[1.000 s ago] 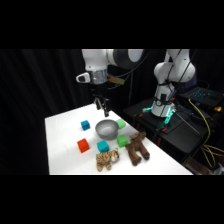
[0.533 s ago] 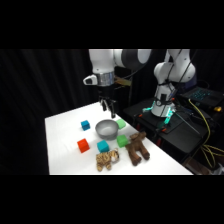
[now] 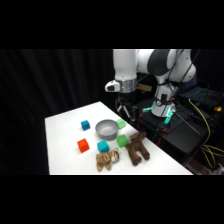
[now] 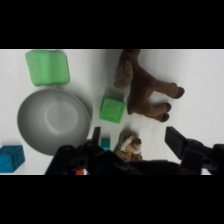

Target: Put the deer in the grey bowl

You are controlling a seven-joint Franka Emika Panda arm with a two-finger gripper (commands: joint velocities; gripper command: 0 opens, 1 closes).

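Observation:
The deer (image 3: 136,146) is a dark brown plush lying on its side on the white table, just right of the grey bowl (image 3: 106,129). My gripper (image 3: 126,111) hangs high above the table, over the space between the deer and the striped plush, touching neither. Seen from the wrist, the deer (image 4: 145,90) lies at upper right and the empty bowl (image 4: 52,120) at left. The gripper (image 4: 136,142) is open, with nothing between its fingers (image 4: 177,140).
Two green cubes (image 4: 47,67) (image 4: 112,109) flank the bowl. A tan striped plush (image 3: 107,159), a teal cube (image 3: 103,146), an orange cube (image 3: 83,145) and a blue cube (image 3: 85,125) lie around it. The table's right edge (image 3: 165,150) runs close to the deer.
The arm has swung to the right, carrying the gripper high above the table towards the deer. Nothing on the table has moved.

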